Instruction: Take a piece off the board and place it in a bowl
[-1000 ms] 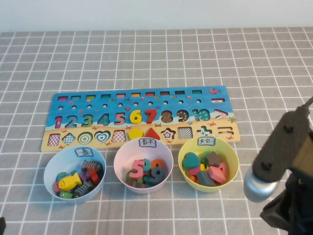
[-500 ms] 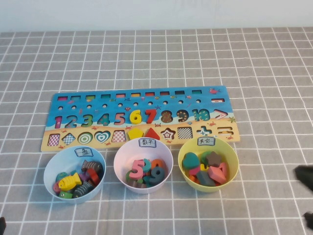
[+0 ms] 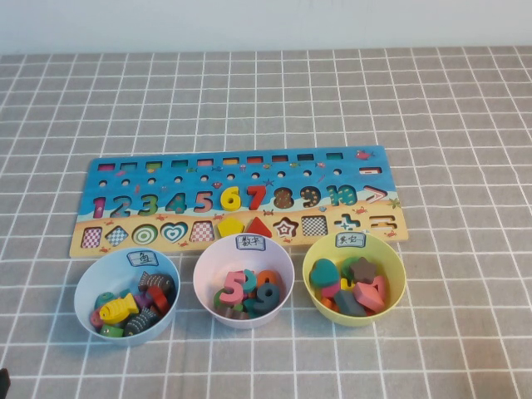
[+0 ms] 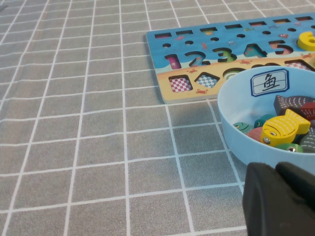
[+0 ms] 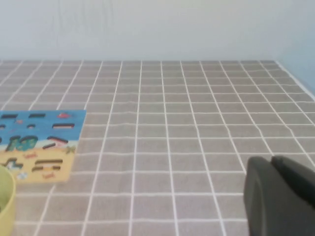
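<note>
Blue and tan, the board (image 3: pixel 237 199) is laid flat on the grey checked cloth (image 3: pixel 266 100), with the pale blue bowl (image 3: pixel 126 296) just in front of its left end. The red piece can be picked out among the toy fish (image 3: pixel 117 308). The left gripper (image 4: pixel 278 201) is parked beside that bowl, jaw state unclear; the right gripper (image 5: pixel 278 194) is held low over the cloth, jaws together.

Yellow bowl (image 3: pixel 354 278), white-pink bowl (image 3: pixel 243 280)
</note>
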`<state>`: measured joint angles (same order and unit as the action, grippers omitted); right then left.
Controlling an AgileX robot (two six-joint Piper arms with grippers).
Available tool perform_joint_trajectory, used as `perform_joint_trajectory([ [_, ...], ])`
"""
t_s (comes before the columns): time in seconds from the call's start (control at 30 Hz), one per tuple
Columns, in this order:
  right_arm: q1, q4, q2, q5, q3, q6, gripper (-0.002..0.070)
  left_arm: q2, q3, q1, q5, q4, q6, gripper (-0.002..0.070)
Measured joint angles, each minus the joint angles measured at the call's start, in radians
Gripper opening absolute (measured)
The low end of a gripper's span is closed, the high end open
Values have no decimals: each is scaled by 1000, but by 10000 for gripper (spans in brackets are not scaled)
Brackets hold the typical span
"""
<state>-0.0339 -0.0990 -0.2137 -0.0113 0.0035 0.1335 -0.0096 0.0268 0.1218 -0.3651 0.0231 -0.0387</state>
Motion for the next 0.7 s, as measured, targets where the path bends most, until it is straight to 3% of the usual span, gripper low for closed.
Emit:
perform_joint_trajectory([
  [0.27,9,36,213,104,22,0,-17,0,0,0,0,0,0,2],
  [0.7,9,40,222,139,22,0,-17,0,0,0,0,0,0,2],
])
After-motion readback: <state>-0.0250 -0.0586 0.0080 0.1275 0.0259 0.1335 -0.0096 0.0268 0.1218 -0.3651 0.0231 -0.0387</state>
